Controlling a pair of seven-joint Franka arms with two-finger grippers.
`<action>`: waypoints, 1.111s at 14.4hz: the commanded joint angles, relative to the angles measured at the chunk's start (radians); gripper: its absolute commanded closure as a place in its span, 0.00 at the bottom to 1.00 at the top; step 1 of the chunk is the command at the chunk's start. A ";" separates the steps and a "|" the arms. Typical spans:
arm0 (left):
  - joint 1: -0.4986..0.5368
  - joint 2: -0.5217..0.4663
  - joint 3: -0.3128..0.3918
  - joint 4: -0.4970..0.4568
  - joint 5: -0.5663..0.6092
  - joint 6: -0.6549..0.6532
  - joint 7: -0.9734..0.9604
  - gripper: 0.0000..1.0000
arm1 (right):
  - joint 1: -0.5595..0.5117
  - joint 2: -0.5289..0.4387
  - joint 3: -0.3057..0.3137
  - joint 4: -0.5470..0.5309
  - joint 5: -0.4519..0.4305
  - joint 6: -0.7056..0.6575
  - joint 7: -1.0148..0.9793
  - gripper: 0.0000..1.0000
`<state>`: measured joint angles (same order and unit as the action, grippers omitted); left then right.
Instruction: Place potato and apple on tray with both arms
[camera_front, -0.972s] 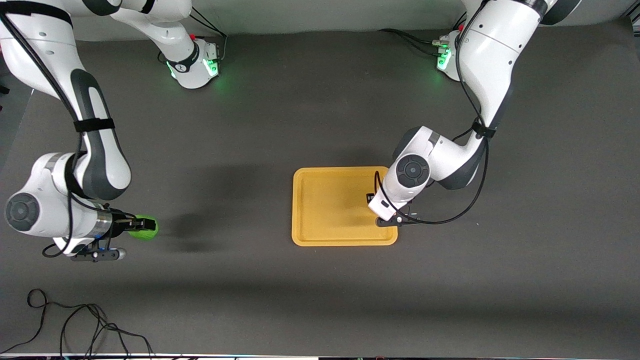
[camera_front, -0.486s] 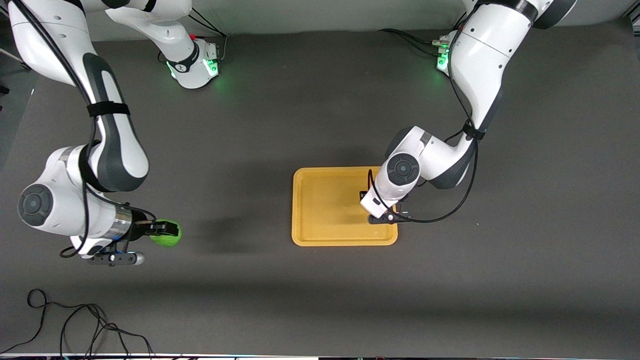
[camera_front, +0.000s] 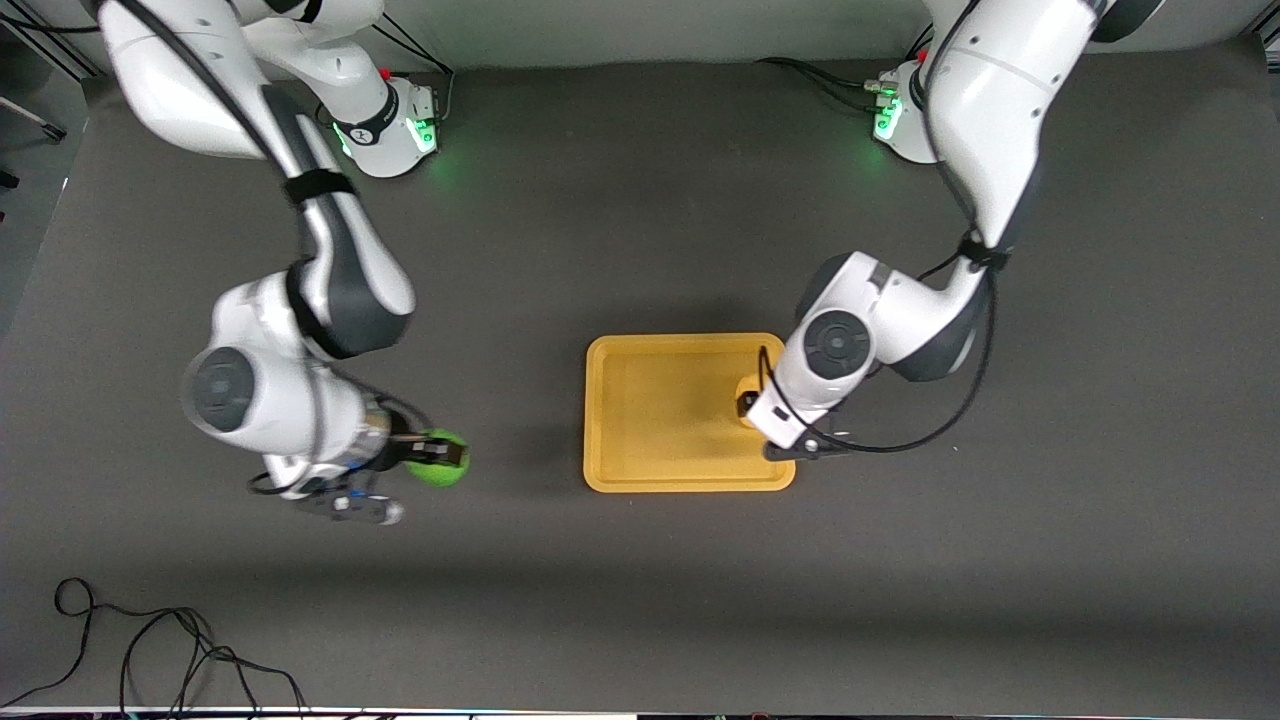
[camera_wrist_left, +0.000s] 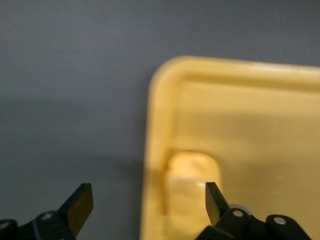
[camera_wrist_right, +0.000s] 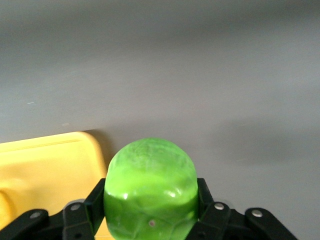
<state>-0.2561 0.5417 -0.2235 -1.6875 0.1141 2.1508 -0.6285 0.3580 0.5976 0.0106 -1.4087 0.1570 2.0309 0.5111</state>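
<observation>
The orange-yellow tray (camera_front: 650, 470) lies mid-table. The potato (camera_front: 750, 384) rests on it beside the rim toward the left arm's end; it also shows in the left wrist view (camera_wrist_left: 192, 185) lying free on the tray (camera_wrist_left: 260, 115). My left gripper (camera_front: 745, 405) hangs just above it, open and empty, one fingertip (camera_wrist_left: 80, 205) over bare table. My right gripper (camera_front: 440, 456) is shut on the green apple (camera_front: 435, 470) and holds it over the table between the right arm's end and the tray. In the right wrist view the apple (camera_wrist_right: 150, 195) fills the jaws, with the tray's corner (camera_wrist_right: 50, 160) close by.
A loose black cable (camera_front: 150, 650) lies on the dark table near the front camera at the right arm's end. The two green-lit arm bases (camera_front: 395, 135) (camera_front: 895, 115) stand along the edge farthest from the front camera.
My right arm carried the apple toward the tray. My left gripper shifted slightly toward the left arm's end, and the potato now shows lying on the tray.
</observation>
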 joint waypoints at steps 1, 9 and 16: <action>0.113 -0.107 -0.005 -0.031 0.010 -0.087 0.108 0.00 | 0.122 0.180 -0.014 0.218 0.006 0.006 0.140 0.87; 0.285 -0.379 -0.004 -0.171 -0.005 -0.158 0.438 0.00 | 0.322 0.387 -0.024 0.301 -0.037 0.204 0.366 0.87; 0.374 -0.548 -0.004 -0.169 -0.123 -0.334 0.576 0.00 | 0.352 0.393 -0.021 0.290 -0.056 0.199 0.371 0.32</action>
<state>0.0712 0.0610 -0.2206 -1.8437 0.0445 1.8728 -0.1214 0.6969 0.9782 -0.0040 -1.1467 0.1204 2.2419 0.8517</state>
